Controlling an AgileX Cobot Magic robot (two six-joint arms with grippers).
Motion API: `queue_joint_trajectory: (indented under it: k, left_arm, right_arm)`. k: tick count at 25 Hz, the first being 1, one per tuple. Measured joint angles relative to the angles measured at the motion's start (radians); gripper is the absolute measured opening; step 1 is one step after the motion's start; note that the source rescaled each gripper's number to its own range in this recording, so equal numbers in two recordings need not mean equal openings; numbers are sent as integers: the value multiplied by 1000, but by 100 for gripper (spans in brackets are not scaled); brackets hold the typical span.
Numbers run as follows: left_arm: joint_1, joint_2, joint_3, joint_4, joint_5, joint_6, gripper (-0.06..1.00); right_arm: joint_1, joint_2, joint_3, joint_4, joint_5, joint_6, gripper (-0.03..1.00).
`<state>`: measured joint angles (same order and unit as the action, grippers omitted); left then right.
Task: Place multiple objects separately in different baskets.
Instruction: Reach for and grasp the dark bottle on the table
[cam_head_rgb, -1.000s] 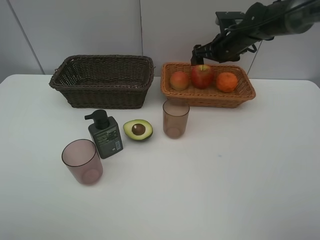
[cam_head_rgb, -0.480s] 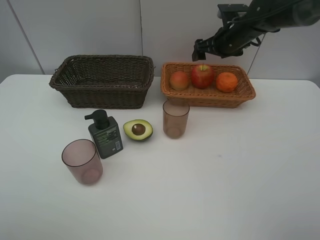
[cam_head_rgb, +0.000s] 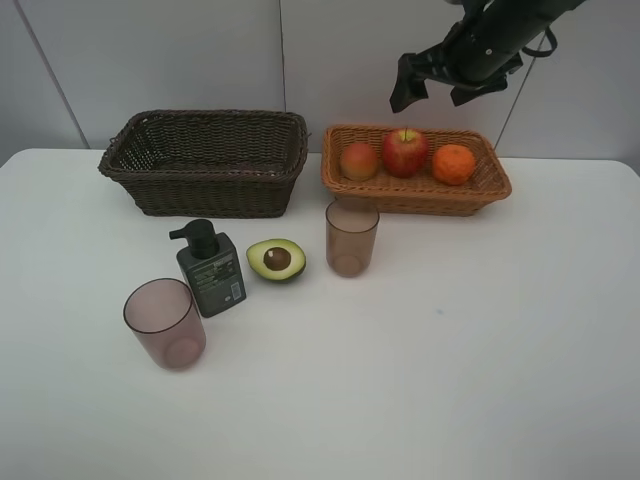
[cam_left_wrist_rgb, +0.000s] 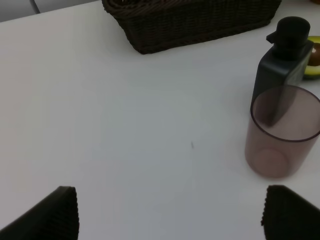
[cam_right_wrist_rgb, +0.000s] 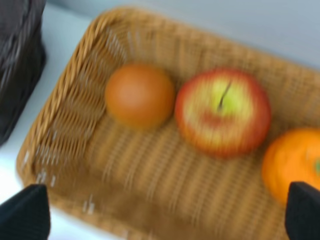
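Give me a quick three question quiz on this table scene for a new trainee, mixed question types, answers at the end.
1. True or false: the halved avocado lies on the white table.
2. How many fruits lie in the tan wicker basket: A one, B two, C three?
3. Fill in: the right gripper above that basket is ____ (open or shut).
Key: 1 true. 2 C: peach-coloured fruit, red apple, tangerine. 3 open.

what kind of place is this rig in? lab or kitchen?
Probably a lab bench: bare white table, blank grey wall, robot arm above a tan basket.
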<state>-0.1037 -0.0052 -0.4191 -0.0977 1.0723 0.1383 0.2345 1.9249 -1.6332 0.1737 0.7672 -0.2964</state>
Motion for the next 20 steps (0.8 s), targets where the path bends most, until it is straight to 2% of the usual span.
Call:
queue_joint_trajectory:
  k: [4, 14, 20]
  left_arm:
    - [0, 0, 0, 0, 0, 0, 97]
    - [0, 0, 0, 0, 0, 0, 97]
    - [0, 0, 0, 0, 0, 0, 97]
  right_arm:
    - [1, -103, 97, -10, 77, 0, 100]
    - [1, -491, 475, -53, 136, 1, 100]
    - [1, -736, 684, -102, 176, 77, 100]
